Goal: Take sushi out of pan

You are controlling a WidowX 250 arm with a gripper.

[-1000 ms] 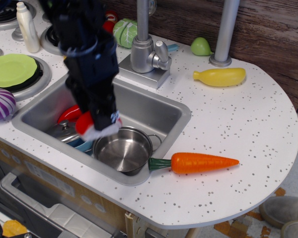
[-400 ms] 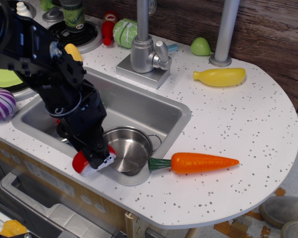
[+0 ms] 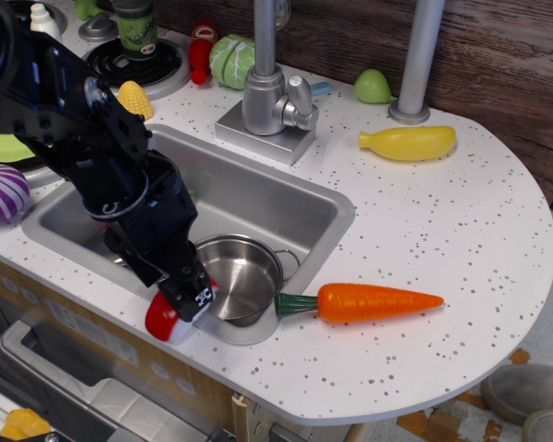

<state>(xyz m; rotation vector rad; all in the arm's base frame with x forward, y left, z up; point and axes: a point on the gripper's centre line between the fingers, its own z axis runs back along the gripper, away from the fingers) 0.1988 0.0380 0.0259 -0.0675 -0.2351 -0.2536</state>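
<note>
The sushi, glossy red over a white base, is at the sink's front rim, just left of the pan. My black gripper comes down from the upper left and is shut on the sushi, holding it at the counter edge. The pan, a small shiny steel pot with thin loop handles, stands empty in the sink's front right corner, right beside the gripper. The arm hides the left part of the sink.
An orange carrot lies on the counter right of the pan. The sink has a faucet behind it. A yellow squash, a green pear, a cabbage, a corn cob and a purple onion lie around.
My gripper has carried the sushi from above the sink's left side down and forward to the front rim, left of the pan. It dropped slightly lower in the last moment.
</note>
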